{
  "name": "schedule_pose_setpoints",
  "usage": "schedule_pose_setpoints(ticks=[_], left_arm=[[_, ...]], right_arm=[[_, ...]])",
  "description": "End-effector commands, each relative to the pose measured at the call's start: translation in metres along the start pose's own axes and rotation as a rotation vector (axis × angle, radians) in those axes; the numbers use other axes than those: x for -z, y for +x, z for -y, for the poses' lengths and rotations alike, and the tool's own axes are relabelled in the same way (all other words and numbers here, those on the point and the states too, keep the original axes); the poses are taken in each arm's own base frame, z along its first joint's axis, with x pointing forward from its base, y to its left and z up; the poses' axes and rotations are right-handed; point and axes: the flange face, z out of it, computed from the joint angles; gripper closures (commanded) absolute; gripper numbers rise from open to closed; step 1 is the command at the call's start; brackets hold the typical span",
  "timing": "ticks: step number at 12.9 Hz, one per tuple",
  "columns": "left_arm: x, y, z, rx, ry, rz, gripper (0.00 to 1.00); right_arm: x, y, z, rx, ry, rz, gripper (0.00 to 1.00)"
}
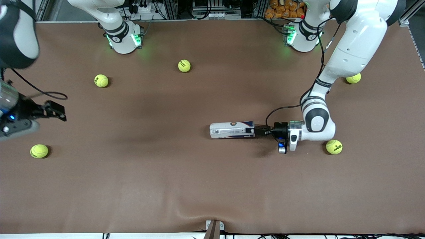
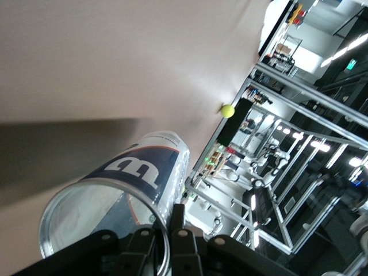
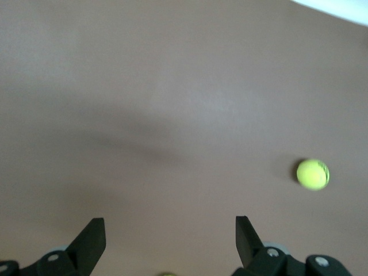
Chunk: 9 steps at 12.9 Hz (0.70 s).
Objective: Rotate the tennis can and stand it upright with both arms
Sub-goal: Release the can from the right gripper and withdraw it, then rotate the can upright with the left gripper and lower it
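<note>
The tennis can (image 1: 231,129) lies on its side on the brown table (image 1: 199,186), roughly mid-table and somewhat toward the left arm's end. Its long axis runs along the table's length, and its open, silvery-rimmed mouth faces the left arm's end.

The left gripper (image 1: 258,130) is low at table level, directly at the can's open mouth, reaching in from the left arm's end. Its fingers are clamped on the can's rim. In the left wrist view the rim wall sits between the finger bases, and the tennis can (image 2: 123,201) extends straight away from the left gripper (image 2: 169,244). The navy and white label faces upward.

The right gripper (image 1: 54,111) hangs above the table at the right arm's end, well apart from the can. Its fingers are spread wide and hold nothing; the right wrist view shows the right gripper (image 3: 171,238) over table with tennis balls on it. The right arm is moving.

Yellow-green tennis balls lie scattered:
- one ball (image 1: 334,146) just beside the left arm's wrist, nearer to the front camera
- one ball (image 1: 353,78) near the left arm's base
- one ball (image 1: 184,65) between the two bases
- one ball (image 1: 101,80) near the right arm's base
- one ball (image 1: 39,151) below the right gripper in the front view
</note>
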Motion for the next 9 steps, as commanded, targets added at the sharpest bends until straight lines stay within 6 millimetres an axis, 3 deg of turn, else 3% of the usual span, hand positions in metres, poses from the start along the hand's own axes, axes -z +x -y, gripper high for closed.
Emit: schedule_pose_setpoints(ticks=[1,4,6,7,9], left_arm=[[0.004,-0.019,-0.080,0.069,0.061,-0.018,1.00],[-0.001,-0.035,-0.150,0.170,0.186,-0.037,1.00],[-0.020,-0.048,-0.187,0.257,0.278,-0.066,1.00],[-0.029,-0.054,-0.201,0.302,0.321,-0.088,1.00],[-0.050,-0.066,-0.224,0.371,0.385,-0.129,1.00]], right_arm=[[0.024,-0.031,0.013,-0.101,0.028,0.016,0.00],[0.039,-0.046,0.016,-0.177,0.036,0.052,0.00],[0.058,-0.053,0.012,-0.221,0.035,0.060,0.00],[0.069,-0.059,0.004,-0.237,0.036,0.063,0.00],[0.071,-0.066,-0.009,-0.261,0.041,0.072,0.00]])
